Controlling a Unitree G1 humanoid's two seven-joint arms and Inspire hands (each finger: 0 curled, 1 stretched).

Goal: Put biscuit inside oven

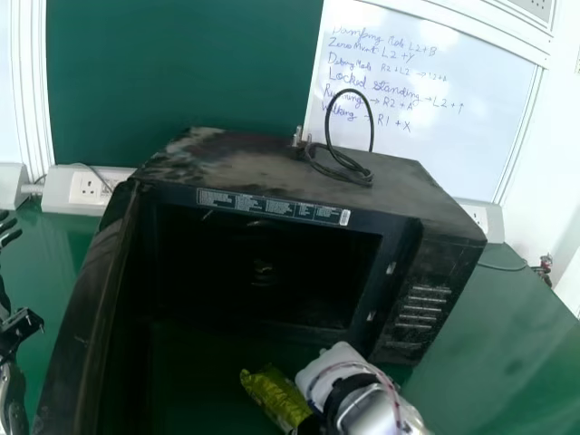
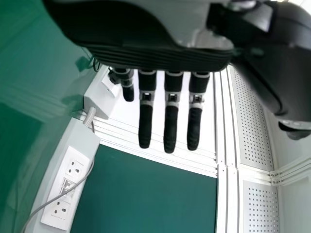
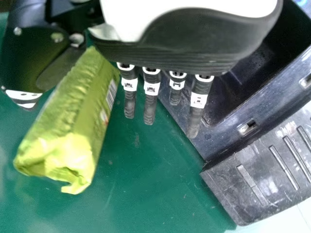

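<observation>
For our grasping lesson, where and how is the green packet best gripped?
Likely around the middle of the green packet, from the side away from the oven, closing across its narrow width: it is long, one end is crumpled, and the oven opens beyond it.

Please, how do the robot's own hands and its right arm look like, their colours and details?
The left hand has a grey shell, a black ribbed edge and black fingers with grey bands. The right hand has a white shell, a black ribbed edge and dark fingers with white bands. In the head view, the right arm is white and silver, with a thin reddish cable.
</observation>
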